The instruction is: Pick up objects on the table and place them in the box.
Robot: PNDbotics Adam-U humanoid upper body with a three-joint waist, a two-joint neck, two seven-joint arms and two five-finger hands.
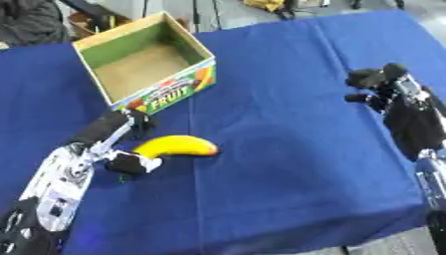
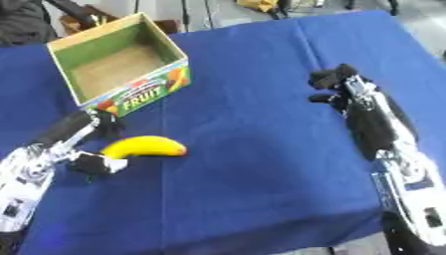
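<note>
- Here the banana [image 1: 177, 146] lies in the lower left of the frame on the blue surface [image 1: 287, 164], long axis roughly left to right, below the empty box [image 1: 146, 61].
- The left hand [image 1: 131, 144] is at the banana's left end, fingers [image 1: 132, 163] open about it.
- The right hand [image 2: 335, 84], mid right, is well apart, fingers open, holding nothing.
- The left hand is nearer by far; the box lies up-frame from it.

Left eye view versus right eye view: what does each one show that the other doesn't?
Only the left eye view: more of the left forearm; it cuts the right arm off at the frame's edge. Only the right eye view: more of the right forearm, down to the lower corner. Both: the empty fruit box on the blue cloth, the banana with the left hand at its near end, and the right hand, holding nothing.
</note>
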